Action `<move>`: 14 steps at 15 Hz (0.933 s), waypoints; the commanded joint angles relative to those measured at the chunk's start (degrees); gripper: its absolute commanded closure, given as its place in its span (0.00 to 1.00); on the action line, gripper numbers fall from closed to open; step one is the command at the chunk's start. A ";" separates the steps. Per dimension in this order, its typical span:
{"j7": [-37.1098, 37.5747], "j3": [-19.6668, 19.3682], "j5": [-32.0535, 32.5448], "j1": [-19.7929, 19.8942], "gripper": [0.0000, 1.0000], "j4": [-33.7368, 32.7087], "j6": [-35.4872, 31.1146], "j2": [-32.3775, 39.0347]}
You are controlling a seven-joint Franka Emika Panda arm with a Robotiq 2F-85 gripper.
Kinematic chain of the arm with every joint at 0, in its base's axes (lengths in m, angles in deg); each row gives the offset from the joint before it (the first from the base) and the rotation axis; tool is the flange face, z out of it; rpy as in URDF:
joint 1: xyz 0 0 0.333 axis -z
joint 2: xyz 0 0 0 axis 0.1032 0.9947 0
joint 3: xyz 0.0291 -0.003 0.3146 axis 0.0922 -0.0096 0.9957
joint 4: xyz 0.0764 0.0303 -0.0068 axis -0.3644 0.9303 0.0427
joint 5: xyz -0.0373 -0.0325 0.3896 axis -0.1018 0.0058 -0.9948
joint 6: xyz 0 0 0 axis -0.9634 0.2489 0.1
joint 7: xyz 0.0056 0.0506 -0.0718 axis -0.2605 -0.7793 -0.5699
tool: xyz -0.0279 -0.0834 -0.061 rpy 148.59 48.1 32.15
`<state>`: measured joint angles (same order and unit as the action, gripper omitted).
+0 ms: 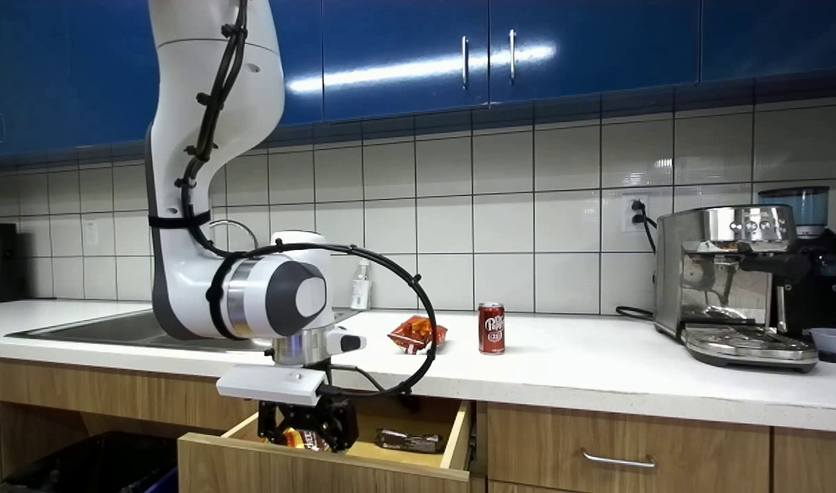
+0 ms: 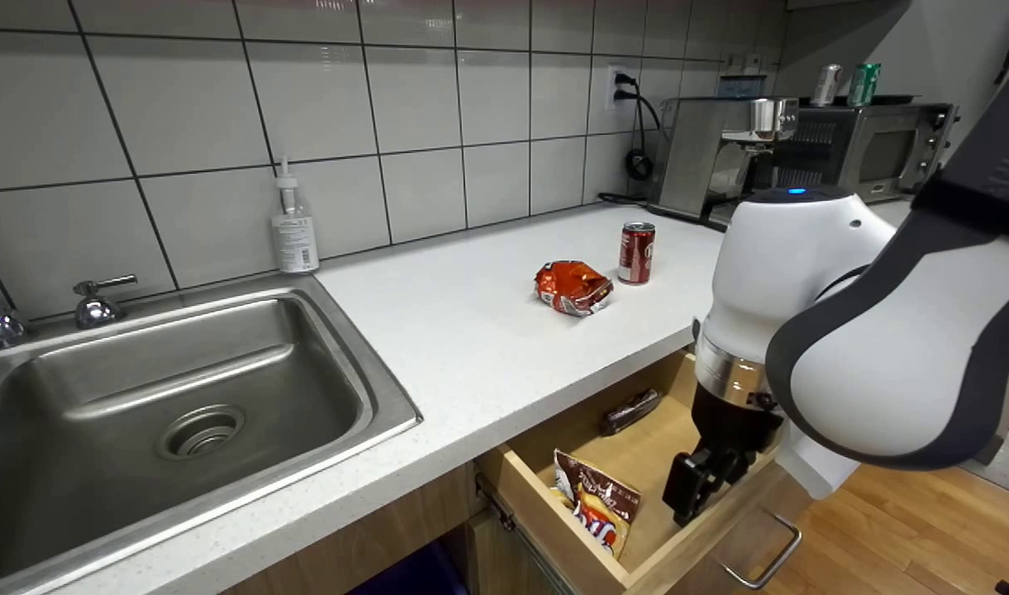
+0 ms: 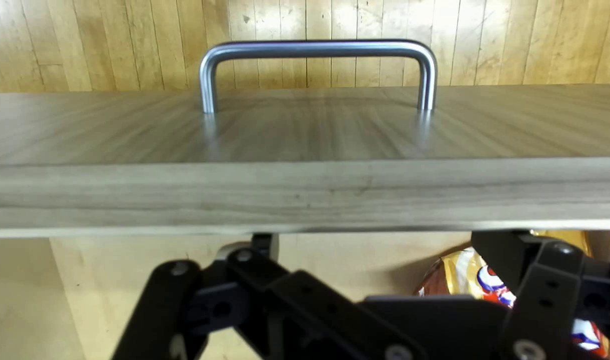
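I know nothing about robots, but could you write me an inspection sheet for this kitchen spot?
Surface: white counter with a sink set into it.
Items at hand: open drawer, holding a brown-and-yellow snack bag and a dark wrapped bar.
Clutter: crumpled red packet and upright soda can, both on the counter.
End effector: open, inside the drawer near its front; held items: nothing seen; touching or not, can't tell.
Cables: black cable looping out from the arm; power cord hanging from the wall outlet.
Surroundings: coffee machine, soap bottle, tiled wall, blue cabinets.
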<state>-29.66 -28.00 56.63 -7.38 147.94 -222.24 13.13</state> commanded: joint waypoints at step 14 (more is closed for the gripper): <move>2.00 -2.02 0.09 -1.56 0.00 1.43 3.27 -4.38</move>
<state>-28.79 -29.09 56.64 -8.36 149.66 -221.87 11.53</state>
